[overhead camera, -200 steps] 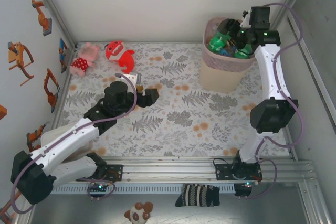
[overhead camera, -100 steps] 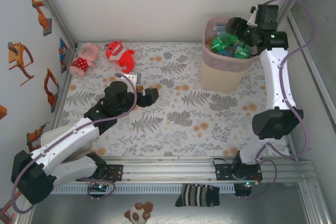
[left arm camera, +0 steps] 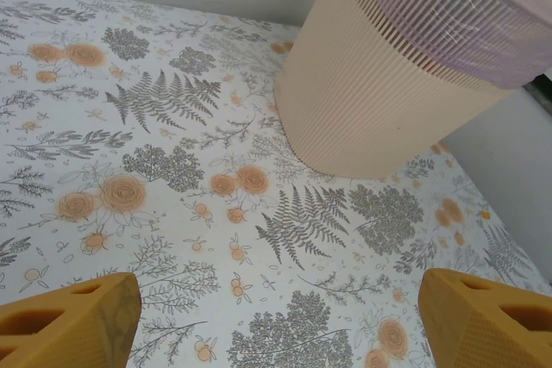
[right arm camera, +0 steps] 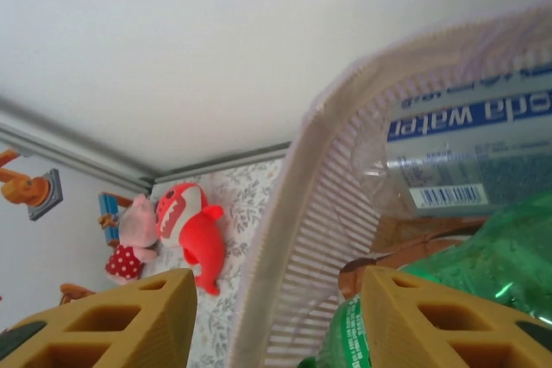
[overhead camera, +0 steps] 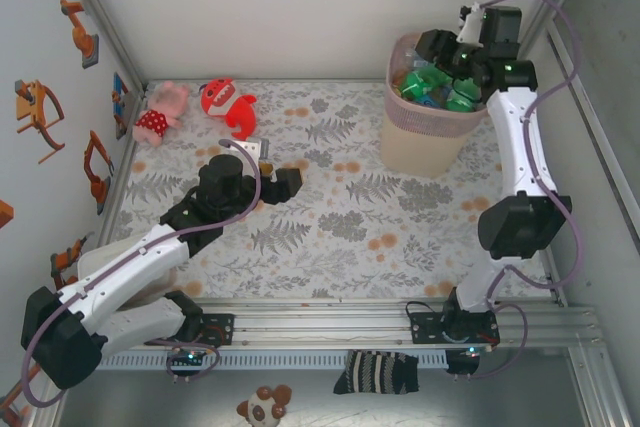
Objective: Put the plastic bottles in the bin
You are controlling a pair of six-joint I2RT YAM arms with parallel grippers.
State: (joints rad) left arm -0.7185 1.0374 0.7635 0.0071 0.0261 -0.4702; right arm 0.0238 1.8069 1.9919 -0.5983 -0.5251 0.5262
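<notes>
Release step, likely the last: right gripper (overhead camera: 440,49) hovers over the bin (overhead camera: 425,147), jaws partly apart and empty. Plastic bottles (overhead camera: 432,85) piled inside the bin. Left gripper (overhead camera: 283,185) is wide and empty, well apart from the bin. Next move: lift clear of the rim.

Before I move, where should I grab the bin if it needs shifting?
Probably take the bin by its pink rim on the near-left side, from above, straddling the thin wall. The round body is too wide, and bottles are packed inside, so go shallow.
</notes>
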